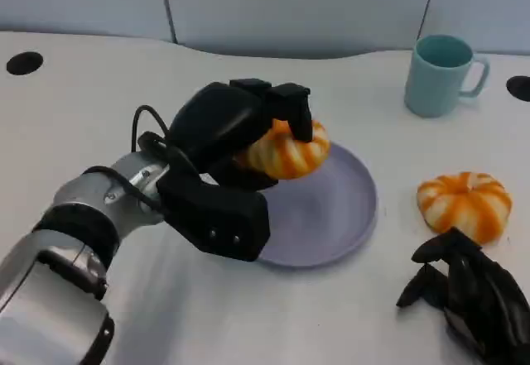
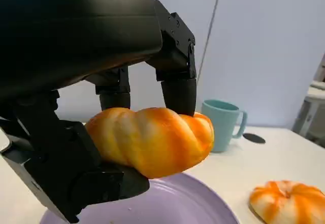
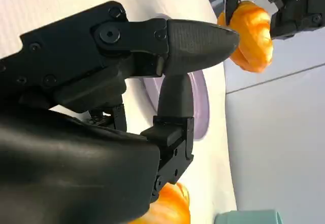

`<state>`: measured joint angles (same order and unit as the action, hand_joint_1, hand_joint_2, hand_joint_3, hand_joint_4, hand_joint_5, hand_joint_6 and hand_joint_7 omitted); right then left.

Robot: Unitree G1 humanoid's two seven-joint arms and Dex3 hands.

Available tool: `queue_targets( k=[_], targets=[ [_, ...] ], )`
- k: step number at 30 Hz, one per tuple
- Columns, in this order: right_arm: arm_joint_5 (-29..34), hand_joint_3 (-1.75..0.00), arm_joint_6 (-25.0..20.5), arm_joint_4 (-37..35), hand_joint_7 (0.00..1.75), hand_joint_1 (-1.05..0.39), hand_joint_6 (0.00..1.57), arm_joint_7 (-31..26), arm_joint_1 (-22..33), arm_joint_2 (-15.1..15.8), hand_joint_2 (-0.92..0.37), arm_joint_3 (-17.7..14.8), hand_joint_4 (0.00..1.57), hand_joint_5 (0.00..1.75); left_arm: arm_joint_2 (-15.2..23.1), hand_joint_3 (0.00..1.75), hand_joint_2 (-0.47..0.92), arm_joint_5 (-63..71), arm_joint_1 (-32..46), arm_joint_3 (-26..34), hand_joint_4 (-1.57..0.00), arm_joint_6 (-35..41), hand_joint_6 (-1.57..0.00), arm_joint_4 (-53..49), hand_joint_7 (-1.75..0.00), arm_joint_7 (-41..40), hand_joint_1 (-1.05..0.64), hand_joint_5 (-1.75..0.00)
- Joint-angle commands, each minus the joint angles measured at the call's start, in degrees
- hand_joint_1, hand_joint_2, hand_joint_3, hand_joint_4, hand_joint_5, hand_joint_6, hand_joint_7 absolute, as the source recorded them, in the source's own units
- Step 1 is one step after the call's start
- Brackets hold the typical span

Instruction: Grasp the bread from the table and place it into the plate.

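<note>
My left hand grips an orange-and-white striped bread roll and holds it above the back left part of the lilac plate. The left wrist view shows the roll pinched between the fingers above and the thumb below, clear of the plate. A second striped roll lies on the table right of the plate. My right hand rests low at the front right, just in front of that roll, holding nothing, fingers closed. The right wrist view shows the held roll and the plate.
A light teal mug stands at the back right, handle to the right, also seen as the mug behind the plate. Two dark round holes mark the table's far corners. Bare white tabletop lies in front of the plate.
</note>
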<state>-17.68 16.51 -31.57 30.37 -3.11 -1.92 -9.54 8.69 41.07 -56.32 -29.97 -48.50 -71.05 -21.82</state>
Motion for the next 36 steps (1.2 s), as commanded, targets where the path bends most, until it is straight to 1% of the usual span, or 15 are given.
queue_targets(
  k=[1, 11, 16, 21, 23, 24, 25, 26, 28, 30, 31, 32, 34, 35, 36],
  targets=[
    [-0.58, -0.49, 0.3, -0.19, 1.62, -0.49, 0.41, 0.41, 0.0, 0.41, -0.92, -0.07, 0.54, 1.75, -0.63, 1.26, 0.49, -0.44, -1.98, 0.05, -0.95, 1.59, -0.81, -0.89, -1.75, 2.4, -0.2, -1.75],
    [-0.26, -0.47, 0.49, 0.23, 1.59, -0.5, 0.41, -0.1, 0.35, 0.02, -0.92, 0.11, 0.54, 1.75, -4.33, 1.29, 0.48, 1.18, -3.24, -2.23, -0.97, 8.61, -0.78, -3.08, -1.75, 4.82, -0.24, -1.75],
    [-0.71, -0.5, 0.31, 0.48, 1.6, -0.48, 0.41, 0.23, 0.52, 0.07, -0.92, 0.15, 0.53, 1.75, -5.08, 1.28, 0.51, 1.19, -2.97, -2.86, -0.96, 10.25, -0.78, -3.57, -1.75, 5.64, -0.24, -1.75],
    [-1.03, -0.48, 0.16, 0.69, 1.6, -0.49, 0.41, 0.59, 0.66, 0.09, -0.92, 0.16, 0.54, 1.75, -5.56, 1.25, 0.49, 1.72, -2.7, -4.12, -0.9, 11.24, -0.76, -3.86, -1.75, 6.31, -0.2, -1.75],
    [-0.63, -0.49, 0.1, 1.05, 1.61, -0.49, 0.4, 0.07, 0.84, 0.09, -0.92, 0.34, 0.53, 1.75, -5.65, 1.16, 0.49, 1.44, -2.94, -4.18, -0.77, 11.54, -0.8, -4.04, -1.43, 8.34, -0.21, -1.66],
    [-0.56, -0.49, 0.18, 1.16, 1.61, -0.49, 0.4, -0.08, 0.9, 0.03, -0.92, 0.39, 0.53, 1.75, -5.74, 1.05, 0.49, 1.13, -3.0, -3.99, -0.74, 11.74, -0.81, -4.13, -1.3, 9.59, -0.23, -1.59],
    [-0.75, -0.5, 0.06, 1.16, 1.62, -0.48, 0.4, 0.04, 0.83, 0.01, -0.92, 0.38, 0.53, 1.75, -5.9, 0.92, 0.54, 0.51, -3.05, -3.53, -0.72, 12.25, -0.82, -4.24, -1.15, 11.37, -0.25, -1.53],
    [-0.93, -0.49, -0.05, 1.14, 1.62, -0.49, 0.4, 0.17, 0.77, 0.0, -0.92, 0.35, 0.54, 1.75, -6.01, 0.75, 0.64, 0.02, -3.05, -3.17, -0.7, 12.6, -0.83, -4.28, -0.94, 12.7, -0.29, -1.41],
    [-1.04, -0.49, 0.02, 0.98, 1.62, -0.49, 0.4, 0.33, 0.68, -0.01, -0.92, 0.34, 0.54, 1.75, -6.21, 0.63, 0.7, -1.21, -2.95, -2.29, -0.69, 13.11, -0.84, -4.25, -0.82, 15.36, -0.3, -1.34],
    [-1.03, -0.48, 0.7, 0.58, 1.62, -0.5, 0.4, 0.69, 0.62, -0.01, -0.92, 0.31, 0.54, 1.75, -6.41, 0.37, 0.84, -2.42, -2.79, -1.39, -0.66, 13.64, -0.82, -4.17, -0.47, 17.99, -0.37, -1.22],
    [-1.0, -0.48, 0.82, 0.59, 1.62, -0.49, 0.4, 0.77, 0.69, 0.0, -0.92, 0.32, 0.54, 1.75, -6.43, 0.26, 0.89, -2.8, -2.67, -1.09, -0.63, 13.53, -0.81, -4.05, -0.33, 18.72, -0.39, -1.23],
    [-1.04, -0.48, 0.73, 0.78, 1.61, -0.49, 0.4, 0.7, 0.79, -0.08, -0.92, 0.32, 0.54, 1.75, -6.31, 0.25, 0.9, -2.65, -2.74, -1.3, -0.55, 13.55, -0.77, -3.91, -0.25, 19.34, -0.44, -1.21],
    [-1.23, -0.49, 0.38, 1.19, 1.6, -0.48, 0.4, 0.49, 0.95, -0.29, -0.92, 0.26, 0.54, 1.75, -6.15, 0.3, 0.92, -2.48, -2.99, -1.61, -0.42, 13.8, -0.68, -3.75, -0.15, 20.89, -0.53, -1.03],
    [-1.36, -0.49, 0.23, 1.33, 1.6, -0.47, 0.4, 0.41, 0.99, -0.39, -0.92, 0.22, 0.54, 1.75, -6.11, 0.38, 0.92, -2.48, -3.12, -1.66, -0.32, 14.03, -0.59, -3.71, -0.08, 21.74, -0.63, -0.88],
    [-1.39, -0.49, 0.51, 1.15, 1.6, -0.47, 0.4, 0.53, 0.92, -0.43, -0.92, 0.17, 0.55, 1.75, -6.11, 0.41, 0.92, -2.49, -3.26, -1.68, -0.28, 14.4, -0.56, -3.69, -0.06, 22.76, -0.66, -0.82]
  ],
)
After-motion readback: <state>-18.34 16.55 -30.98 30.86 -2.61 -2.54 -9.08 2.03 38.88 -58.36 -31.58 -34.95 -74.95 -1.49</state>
